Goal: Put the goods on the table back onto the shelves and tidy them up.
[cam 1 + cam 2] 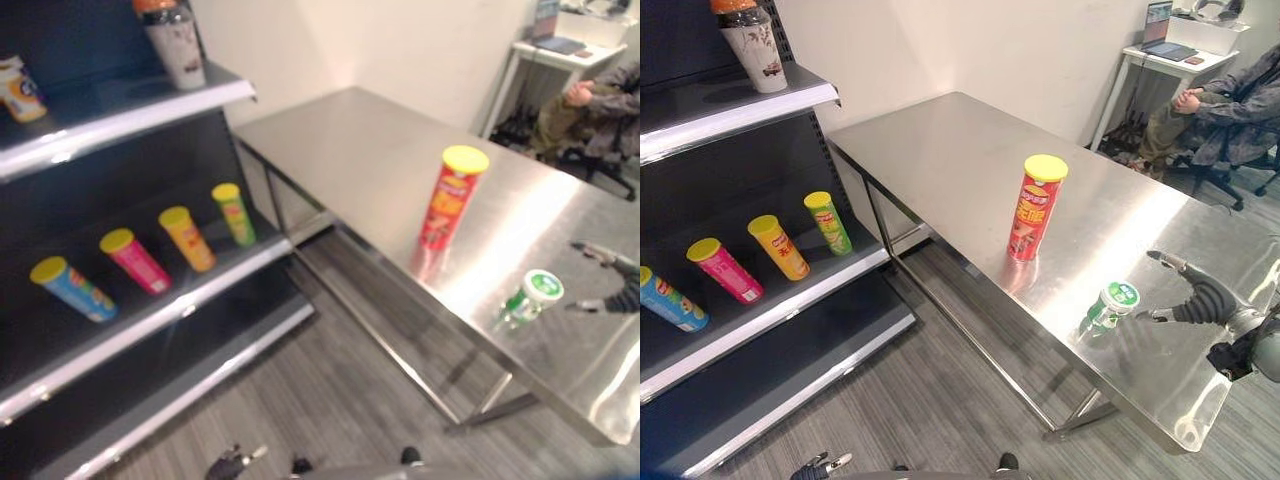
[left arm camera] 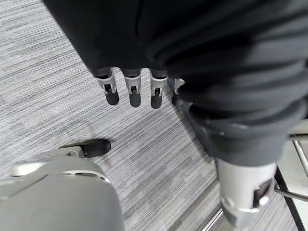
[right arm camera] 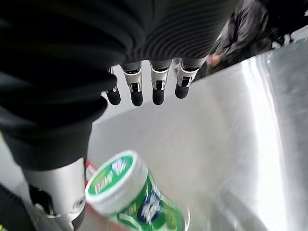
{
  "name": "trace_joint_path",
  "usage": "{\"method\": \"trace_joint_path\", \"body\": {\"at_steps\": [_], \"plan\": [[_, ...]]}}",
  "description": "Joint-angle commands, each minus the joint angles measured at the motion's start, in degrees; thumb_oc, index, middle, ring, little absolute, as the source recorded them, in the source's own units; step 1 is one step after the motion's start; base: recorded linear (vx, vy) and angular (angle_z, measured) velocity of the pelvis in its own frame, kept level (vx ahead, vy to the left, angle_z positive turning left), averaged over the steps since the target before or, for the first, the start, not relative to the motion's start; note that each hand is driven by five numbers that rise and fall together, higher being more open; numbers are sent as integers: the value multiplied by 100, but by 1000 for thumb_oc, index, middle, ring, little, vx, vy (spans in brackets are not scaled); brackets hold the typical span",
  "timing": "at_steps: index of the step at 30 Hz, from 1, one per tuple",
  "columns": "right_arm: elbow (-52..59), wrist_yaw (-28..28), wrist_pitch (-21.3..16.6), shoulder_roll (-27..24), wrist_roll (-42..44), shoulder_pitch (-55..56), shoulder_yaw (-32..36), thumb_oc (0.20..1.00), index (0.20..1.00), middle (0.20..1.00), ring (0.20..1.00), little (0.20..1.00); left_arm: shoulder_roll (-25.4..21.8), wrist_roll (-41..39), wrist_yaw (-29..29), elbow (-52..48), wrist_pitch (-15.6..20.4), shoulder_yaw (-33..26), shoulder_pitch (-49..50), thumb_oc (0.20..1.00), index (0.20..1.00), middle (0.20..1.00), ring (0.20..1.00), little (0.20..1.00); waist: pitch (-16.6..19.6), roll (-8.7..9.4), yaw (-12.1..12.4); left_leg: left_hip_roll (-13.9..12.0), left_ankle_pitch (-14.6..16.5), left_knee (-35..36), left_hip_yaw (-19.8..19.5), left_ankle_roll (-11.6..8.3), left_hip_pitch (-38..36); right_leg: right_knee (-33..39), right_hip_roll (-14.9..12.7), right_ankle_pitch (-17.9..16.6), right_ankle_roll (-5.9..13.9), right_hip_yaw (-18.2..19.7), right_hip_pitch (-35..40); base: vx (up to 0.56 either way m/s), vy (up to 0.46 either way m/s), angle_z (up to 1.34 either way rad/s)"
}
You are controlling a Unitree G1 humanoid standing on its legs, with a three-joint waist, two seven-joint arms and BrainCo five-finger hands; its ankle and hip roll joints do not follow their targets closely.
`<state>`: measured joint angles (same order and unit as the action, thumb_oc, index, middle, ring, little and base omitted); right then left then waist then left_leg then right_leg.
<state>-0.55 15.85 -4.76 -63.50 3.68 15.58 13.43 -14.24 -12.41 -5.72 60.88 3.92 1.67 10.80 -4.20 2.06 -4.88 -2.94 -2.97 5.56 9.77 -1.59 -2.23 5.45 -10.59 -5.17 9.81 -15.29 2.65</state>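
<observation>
1. left hand (image 2: pixel 132 89) hangs low over the grey floor (image 2: pixel 43 72), fingers straight and relaxed, holding nothing.
2. right hand (image 1: pixel 1200 298) out over the steel table (image 1: pixel 940 150), fingers and thumb spread apart, open toward the green-lidded jar (image 1: pixel 1110 305) just beside it; not closed on it yet, contact can't be told.
3. red chip can (image 1: pixel 1034 208) with yellow lid stands upright mid-table, well apart from the hand, untouched.
4. progress: looks early to middle. four chip cans stand upright in a row on the middle shelf (image 1: pixel 160 320): blue can (image 1: pixel 74 288), pink can (image 1: pixel 135 260), orange can (image 1: pixel 187 238), green can (image 1: pixel 234 213). two goods left on the table.
5. top shelf (image 1: pixel 120 120) holds a white cup (image 1: pixel 176 45) and an orange-white pack (image 1: pixel 20 88) at the edge of view.
6. around: seated person (image 1: pixel 1220 105) and a small desk (image 1: pixel 1170 55) beyond the far end of the table.
7. in the way: nothing between hand and jar; the shelf is off to the robot's left, so carrying likely needs a turn around the table's corner.
</observation>
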Motion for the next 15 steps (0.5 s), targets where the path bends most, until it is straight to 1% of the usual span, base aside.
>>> {"method": "trace_joint_path", "body": {"at_steps": [1,3,6,7,8,11,15], "plan": [[-22,-67,-246,-132,11,-854,-398,1000,1000,1000,1000,1000,-166,-88,31,-14,170,-28,-477,1000,1000,1000,1000,1000,-211,61,275,-256,485,-56,87,-505,-378,-107,-75,232,210,-14,148,17,-34,9],[-25,-21,-244,-63,48,-933,-556,1000,1000,1000,1000,1000,-155,-84,28,-31,176,-8,-469,1000,1000,1000,1000,1000,-220,55,296,-270,478,-56,59,-514,-373,-111,-72,259,204,-51,168,12,-28,18],[-31,-3,-231,63,-7,-884,-607,1000,1000,1000,1000,1000,-139,-71,29,-16,169,-11,-456,1000,1000,1000,1000,1000,-226,44,313,-271,479,-56,18,-520,-373,-126,-75,282,189,-102,200,18,-27,13],[-41,-62,-232,156,-100,-920,-641,382,382,382,382,382,-142,-54,40,-6,159,-18,-446,1000,1000,1000,1000,1000,-224,33,340,-276,483,-56,11,-522,-381,-126,-73,298,181,-137,226,18,-22,7],[-43,-63,-232,157,-101,-923,-644,200,200,200,200,200,-142,-54,40,-7,159,-19,-445,1000,1000,1000,1000,1000,-225,34,338,-276,482,-56,10,-522,-381,-125,-73,298,181,-138,227,19,-27,7],[-67,-223,-261,210,-331,-1014,-693,200,200,200,200,200,-134,-74,95,-40,176,-32,-466,1000,1000,1000,1000,1000,-225,26,357,-286,473,-56,-5,-526,-383,-122,-65,313,168,-163,255,10,-15,8],[19,-249,-251,210,-329,-930,-559,200,200,200,200,200,-142,-83,100,-64,179,-25,-470,1000,1000,1000,1000,1000,-226,29,346,-297,468,-56,-24,-537,-373,-124,-54,333,161,-187,263,2,-10,2]]}}
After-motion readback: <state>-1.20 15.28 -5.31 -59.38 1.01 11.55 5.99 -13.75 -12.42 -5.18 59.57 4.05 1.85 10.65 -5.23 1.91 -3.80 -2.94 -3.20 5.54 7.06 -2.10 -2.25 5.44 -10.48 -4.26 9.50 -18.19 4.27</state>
